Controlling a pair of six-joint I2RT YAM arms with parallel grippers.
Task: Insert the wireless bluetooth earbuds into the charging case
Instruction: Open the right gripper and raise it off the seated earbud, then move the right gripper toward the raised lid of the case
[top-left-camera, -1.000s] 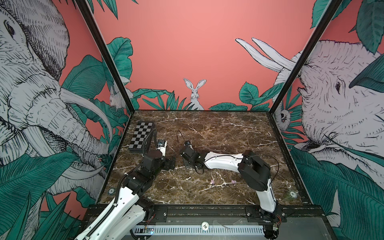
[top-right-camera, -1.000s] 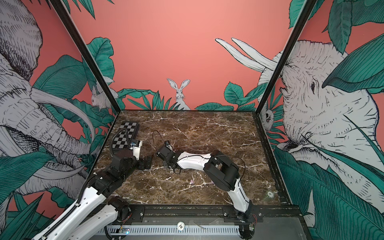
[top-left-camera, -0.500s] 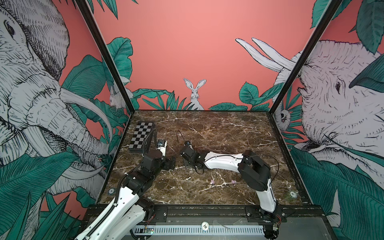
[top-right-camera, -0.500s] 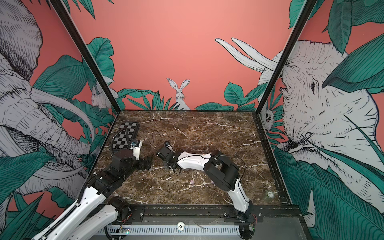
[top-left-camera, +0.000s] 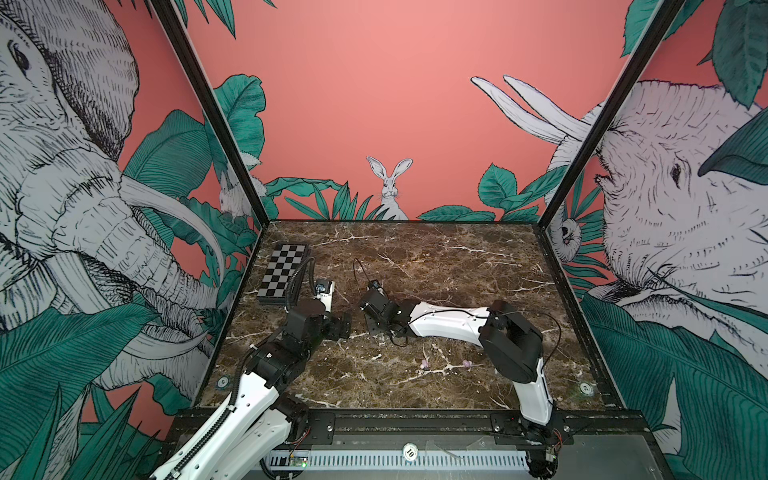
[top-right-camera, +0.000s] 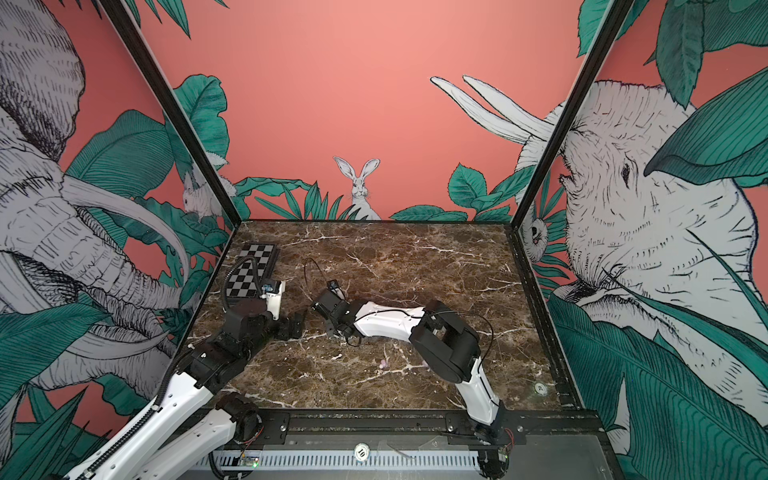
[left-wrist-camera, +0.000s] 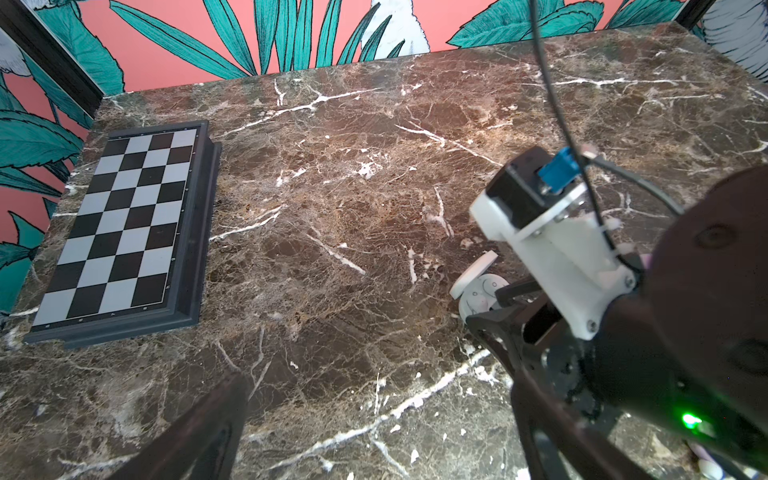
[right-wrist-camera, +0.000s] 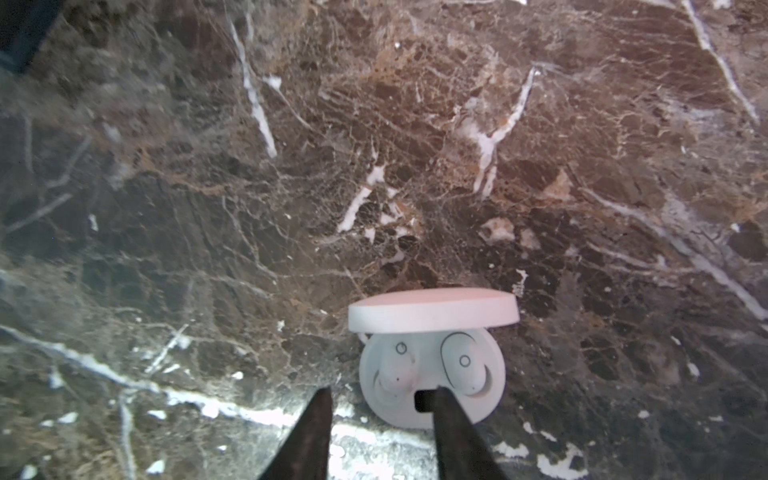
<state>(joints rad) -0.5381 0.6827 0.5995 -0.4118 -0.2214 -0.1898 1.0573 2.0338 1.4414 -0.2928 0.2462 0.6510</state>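
**Enclosure.** You are working inside three coral walls (top-left-camera: 374, 104) printed with elephants and green leaves, with a rabbit (top-left-camera: 390, 187) at the centre of the back wall. Black frame posts (top-left-camera: 211, 108) mark the two rear corners.

**Surface.** The tabletop (top-left-camera: 436, 257) is glossy dark brown marble with white veins. The right wrist view shows a bright patch on it near the fingers. A chessboard (top-left-camera: 282, 276) lies flat at the far left, close to the left wall.

**Arms.** Both of your arms reach to the left-centre of the marble, with their tools facing each other.
- The left gripper (top-left-camera: 343, 326) hovers well above the marble. Its jaws are spread wide in the left wrist view and hold nothing.
- The right gripper (right-wrist-camera: 380, 405) points down over the case with its fingers parted, and neither pinches anything. One finger crosses in front of the case's front rim.

**Case.** The charging case (right-wrist-camera: 388, 415) is white and round, and rests on the marble under the right gripper. Its lid (right-wrist-camera: 434, 313) is hinged up. In both top views the gripper hides the case.

**Earbuds.**
- One white earbud (right-wrist-camera: 463, 363) sits flush in its well.
- The second white earbud (right-wrist-camera: 395, 372) is in the neighbouring well and looks tilted.
- One lilac earbud (top-left-camera: 424, 364) and a second lilac earbud (top-left-camera: 466, 364) lie loose on the marble nearer the front edge, well apart from the case.
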